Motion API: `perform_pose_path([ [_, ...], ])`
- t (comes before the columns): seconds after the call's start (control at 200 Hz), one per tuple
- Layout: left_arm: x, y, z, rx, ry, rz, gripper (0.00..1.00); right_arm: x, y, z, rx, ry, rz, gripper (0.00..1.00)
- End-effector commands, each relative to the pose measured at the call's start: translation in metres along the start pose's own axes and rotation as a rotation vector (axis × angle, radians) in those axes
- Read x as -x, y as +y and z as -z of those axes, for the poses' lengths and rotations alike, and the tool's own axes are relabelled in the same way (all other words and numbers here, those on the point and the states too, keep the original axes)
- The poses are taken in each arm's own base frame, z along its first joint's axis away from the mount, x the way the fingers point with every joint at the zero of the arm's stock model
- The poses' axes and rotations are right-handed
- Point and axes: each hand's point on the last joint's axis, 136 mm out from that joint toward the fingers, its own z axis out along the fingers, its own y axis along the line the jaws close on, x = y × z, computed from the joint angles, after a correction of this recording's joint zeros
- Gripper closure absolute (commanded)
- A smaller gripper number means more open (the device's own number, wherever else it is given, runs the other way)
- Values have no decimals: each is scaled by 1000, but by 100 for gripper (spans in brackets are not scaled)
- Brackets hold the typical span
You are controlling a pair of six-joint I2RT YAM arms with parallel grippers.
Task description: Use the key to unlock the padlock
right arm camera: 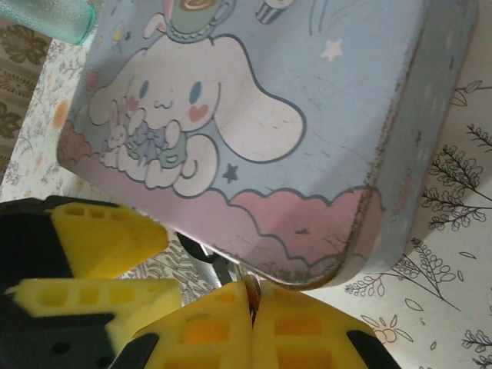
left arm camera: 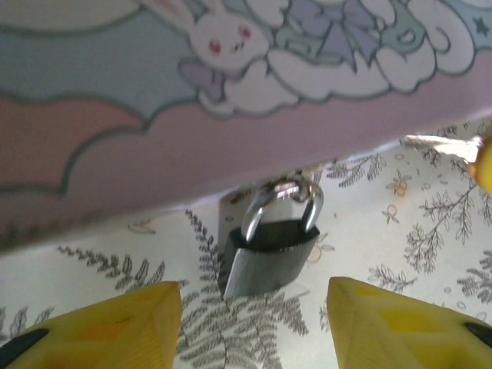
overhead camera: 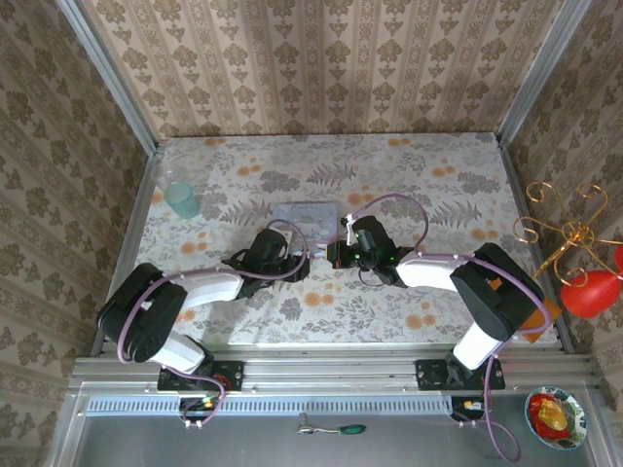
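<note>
The padlock [left arm camera: 269, 260] is small, with a black body and a silver shackle. It hangs from the front of a pastel cartoon tin [left arm camera: 154, 115] and rests on the floral tabletop. My left gripper [left arm camera: 254, 327] is open, with a yellow finger on either side just short of the lock. My right gripper [right arm camera: 251, 298] is shut on the key [right arm camera: 252, 290], a thin metal blade pinched between its yellow pads, close under the tin's [right arm camera: 292, 115] edge. The key's tip [left arm camera: 432, 143] shows to the right of the lock. The padlock [right arm camera: 200, 252] peeks out beneath the tin. Both grippers [overhead camera: 288, 255] [overhead camera: 337, 255] meet before the tin [overhead camera: 308, 214].
A teal cup [overhead camera: 181, 199] stands at the back left of the table. Patterned walls close in the table on three sides. A gold wire stand [overhead camera: 569, 233] and a red object [overhead camera: 590, 290] sit outside on the right. A screwdriver [overhead camera: 336, 428] lies on the near ledge.
</note>
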Motion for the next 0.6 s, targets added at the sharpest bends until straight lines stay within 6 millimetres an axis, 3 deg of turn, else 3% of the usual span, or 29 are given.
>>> perform_pose_path([
  [0.0,22,-6,-6,13,-56,-32,46,6,13,15,46,-32,5,100],
  [0.24,23,-1,-28,33,-33,-44,49,-6,15,30,79,-42,-19,100],
  [0.38,24,-5,-36,8,-29,-22,61,-13,12,31,73,-33,-28,100],
  [0.43,26,-7,-36,-9,-37,-12,69,-14,12,31,75,-31,-35,100],
  [0.595,28,-7,-31,-53,-72,48,80,-19,11,31,75,-39,-89,100],
])
